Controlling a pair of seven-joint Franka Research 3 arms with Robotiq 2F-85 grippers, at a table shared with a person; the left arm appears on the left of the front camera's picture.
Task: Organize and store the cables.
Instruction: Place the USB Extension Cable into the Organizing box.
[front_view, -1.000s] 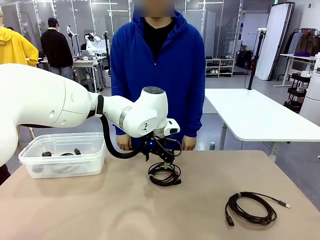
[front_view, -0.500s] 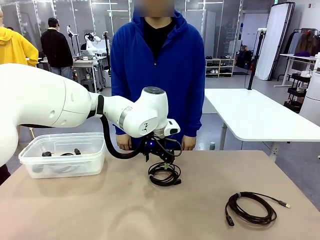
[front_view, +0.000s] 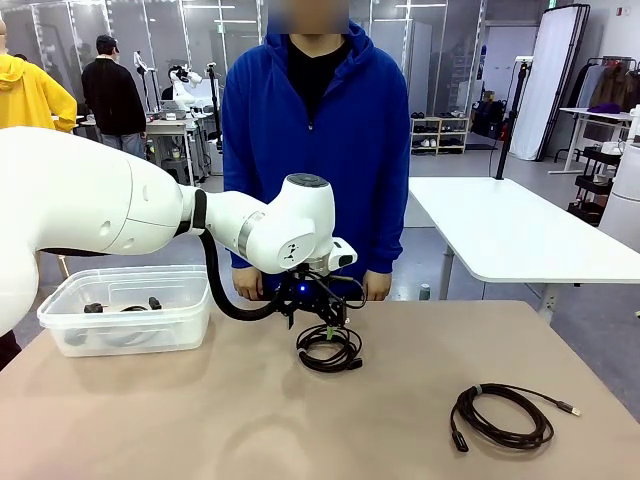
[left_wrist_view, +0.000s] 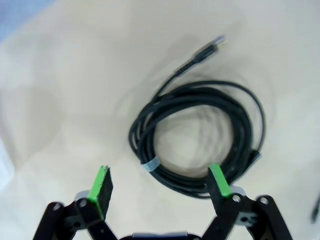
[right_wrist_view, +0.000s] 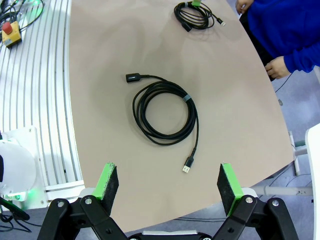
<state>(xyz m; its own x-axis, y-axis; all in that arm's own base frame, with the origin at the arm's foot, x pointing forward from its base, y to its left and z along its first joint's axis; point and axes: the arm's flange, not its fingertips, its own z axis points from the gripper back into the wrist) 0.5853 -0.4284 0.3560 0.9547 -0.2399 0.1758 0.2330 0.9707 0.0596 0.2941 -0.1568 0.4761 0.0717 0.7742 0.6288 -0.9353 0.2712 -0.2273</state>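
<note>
A coiled black cable (front_view: 329, 350) lies at the table's middle, near the far edge. My left gripper (front_view: 326, 328) hangs right over it, open. In the left wrist view the coil (left_wrist_view: 200, 135) has a pale band and a plug pointing away, and its near edge lies between the green pads (left_wrist_view: 102, 182) of my left gripper (left_wrist_view: 160, 182). A second coiled cable (front_view: 500, 415) with a silver-tipped plug rests at the front right. My right gripper (right_wrist_view: 168, 185) stands open high up, off to the side of this cable (right_wrist_view: 165, 112).
A clear plastic bin (front_view: 125, 305) holding black cable pieces stands at the table's left. A person in a blue hoodie stands at the far edge with a hand (front_view: 247, 285) on either side of my left gripper. The table's right edge (right_wrist_view: 280, 130) curves close by.
My left gripper has shifted very slightly over the middle coil. Both cables, the bin and the person stay where they were.
</note>
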